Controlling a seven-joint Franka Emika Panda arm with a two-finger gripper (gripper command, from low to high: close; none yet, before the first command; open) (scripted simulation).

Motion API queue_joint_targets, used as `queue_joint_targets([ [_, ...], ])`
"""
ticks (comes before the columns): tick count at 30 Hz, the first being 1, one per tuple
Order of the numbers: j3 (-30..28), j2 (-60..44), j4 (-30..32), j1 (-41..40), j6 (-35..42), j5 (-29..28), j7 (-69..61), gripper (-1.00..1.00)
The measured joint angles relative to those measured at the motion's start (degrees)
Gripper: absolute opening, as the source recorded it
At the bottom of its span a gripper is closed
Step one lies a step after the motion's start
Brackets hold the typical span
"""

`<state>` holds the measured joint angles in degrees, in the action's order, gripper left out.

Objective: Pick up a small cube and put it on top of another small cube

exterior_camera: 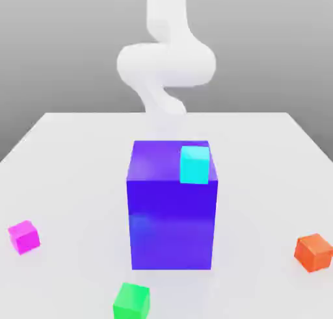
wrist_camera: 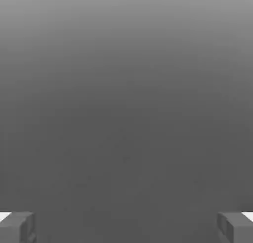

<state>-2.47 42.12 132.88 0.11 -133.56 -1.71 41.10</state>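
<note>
The small magenta-pink cube lies on the white table, near the front at the exterior view's left. A big blue-violet block stands in the middle, and a small cyan cube rests on its top toward the right. Behind the block, the white arm rises high above the table's far side. In the hand view my gripper is open, its two grey fingertips far apart with nothing between them, facing plain grey background.
A small green cube sits at the table's front edge, just left of the big block. A small orange cube lies at the front on the exterior view's right. Bare table surrounds the big block.
</note>
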Motion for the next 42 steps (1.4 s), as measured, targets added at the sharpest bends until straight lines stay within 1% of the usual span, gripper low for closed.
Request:
queue_joint_targets([
  [9,-10.63,-13.07,3.96,0.21,-6.42,-4.3,-18.69,0.0],
  [15,-18.35,-21.56,6.59,0.08,-10.73,-4.66,-32.69,0.0],
  [21,-26.41,-30.48,9.26,0.24,-15.19,-2.25,-48.66,0.0],
  [26,-31.59,-38.79,11.47,-1.13,-18.83,3.62,-64.75,0.0],
  [30,-31.67,-45.93,13.1,-5.1,-21.41,10.68,-79.31,0.0],
  [34,-29.1,-52.85,14.61,-10.85,-23.73,17.3,-93.57,0.0],
  [36,-25.81,-56.73,14.27,-14.27,-25.79,21.54,-98.76,0.0],
  [40,-17.11,-64.75,12.14,-21.4,-31.15,30.58,-106.27,0.0],
  [41,-15.71,-65.92,11.79,-22.54,-32.01,31.8,-107.25,-1.0],
  [42,-15.71,-65.92,11.79,-22.54,-32.01,31.8,-107.25,-1.0],
])
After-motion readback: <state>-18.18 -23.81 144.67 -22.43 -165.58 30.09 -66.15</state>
